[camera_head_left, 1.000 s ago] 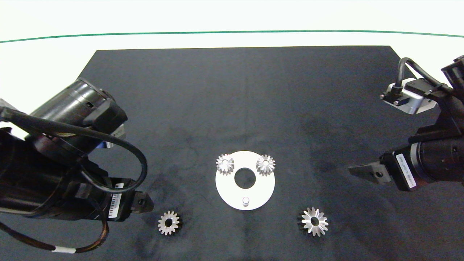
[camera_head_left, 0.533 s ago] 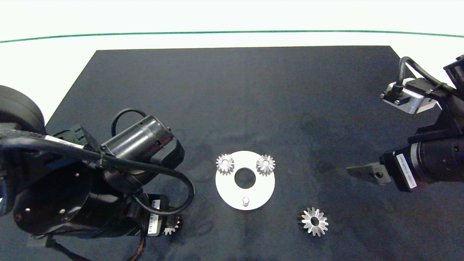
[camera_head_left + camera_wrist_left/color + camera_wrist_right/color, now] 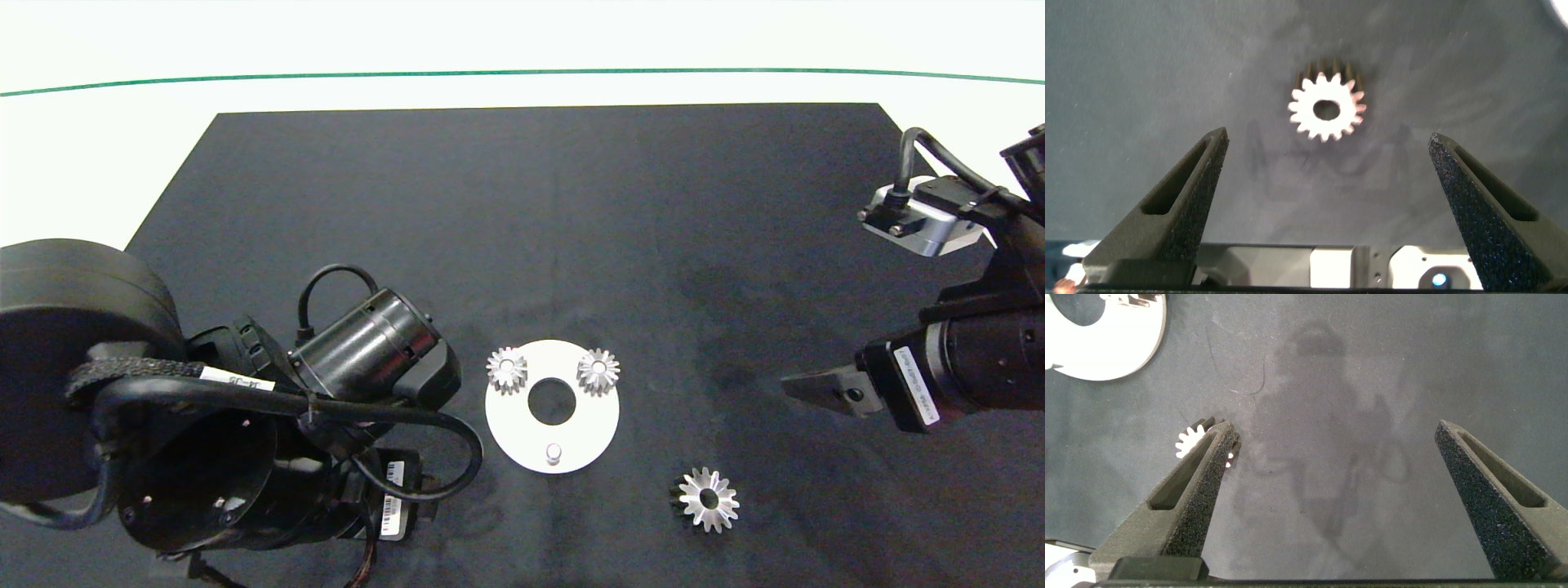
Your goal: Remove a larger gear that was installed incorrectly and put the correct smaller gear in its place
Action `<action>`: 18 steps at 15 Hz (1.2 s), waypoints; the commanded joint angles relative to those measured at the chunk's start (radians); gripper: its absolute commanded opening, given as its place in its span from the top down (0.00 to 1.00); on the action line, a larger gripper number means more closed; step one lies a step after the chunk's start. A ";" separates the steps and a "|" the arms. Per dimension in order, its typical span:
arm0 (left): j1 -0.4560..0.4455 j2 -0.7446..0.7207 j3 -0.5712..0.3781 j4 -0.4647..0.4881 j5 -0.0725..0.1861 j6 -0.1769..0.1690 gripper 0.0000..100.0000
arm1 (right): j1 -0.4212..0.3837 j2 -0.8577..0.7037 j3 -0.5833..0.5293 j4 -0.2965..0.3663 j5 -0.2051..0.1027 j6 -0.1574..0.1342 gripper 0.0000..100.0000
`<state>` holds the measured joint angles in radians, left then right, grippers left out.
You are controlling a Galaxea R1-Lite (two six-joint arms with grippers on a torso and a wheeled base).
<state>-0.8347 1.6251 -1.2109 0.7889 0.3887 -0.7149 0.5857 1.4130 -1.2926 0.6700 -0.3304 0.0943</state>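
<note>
The black mat [image 3: 522, 229] covers most of the table. My left arm [image 3: 245, 441] lies over its near left part, blocking the head view of what sits beneath it. The white disc [image 3: 552, 407] rests at the mat's near centre, two short-toothed gears [image 3: 507, 369] [image 3: 598, 371] mounted on its far side, a bare peg [image 3: 553, 452] on its near side. The larger gear [image 3: 708, 499] lies flat on the mat, to the right of the disc and nearer than it, uninstalled. The smaller gear [image 3: 1326, 108] lies flat, ahead of my left gripper [image 3: 1327, 171], whose fingers stand wide apart, touching nothing. My right gripper [image 3: 1331, 457] hangs at the mat's right side, spread wide, empty.
</note>
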 commanded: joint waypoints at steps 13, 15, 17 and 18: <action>0.080 0.030 0.122 -0.177 0.001 0.058 0.00 | 0.002 0.001 0.010 0.003 0.019 -0.001 0.00; 0.081 0.032 0.129 -0.177 -0.001 0.061 0.00 | 0.002 0.001 0.012 0.002 0.019 -0.001 0.00; 0.081 0.029 0.143 -0.178 -0.001 0.060 0.00 | 0.002 0.001 0.015 0.002 0.019 -0.001 0.00; 0.081 0.024 0.165 -0.189 -0.001 0.060 0.00 | 0.002 0.001 0.016 0.002 0.019 -0.001 0.00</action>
<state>-0.7534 1.6538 -1.0611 0.5989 0.3857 -0.6504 0.5872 1.4130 -1.2781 0.6681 -0.3098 0.0928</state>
